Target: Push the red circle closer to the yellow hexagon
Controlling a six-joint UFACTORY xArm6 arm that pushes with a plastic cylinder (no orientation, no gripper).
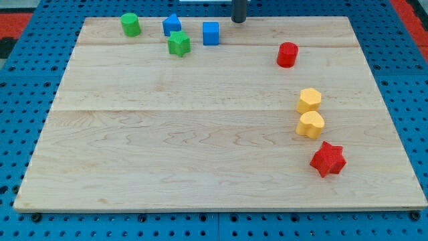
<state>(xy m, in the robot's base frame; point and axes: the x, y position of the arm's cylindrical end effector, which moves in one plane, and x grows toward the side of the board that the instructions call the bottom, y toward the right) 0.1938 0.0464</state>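
Pale wooden board (167,134) on a blue pegboard (27,60); no jaws are fitted, only my tip (239,21) at the view's top edge, well apart from the red circle (287,54), seen above the yellow hexagon (309,100)

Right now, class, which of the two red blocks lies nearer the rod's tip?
The red circle, toward the view's top right, just right of and below my tip. The other red block, the red star, sits far down by the view's bottom right, below the two yellow blocks.
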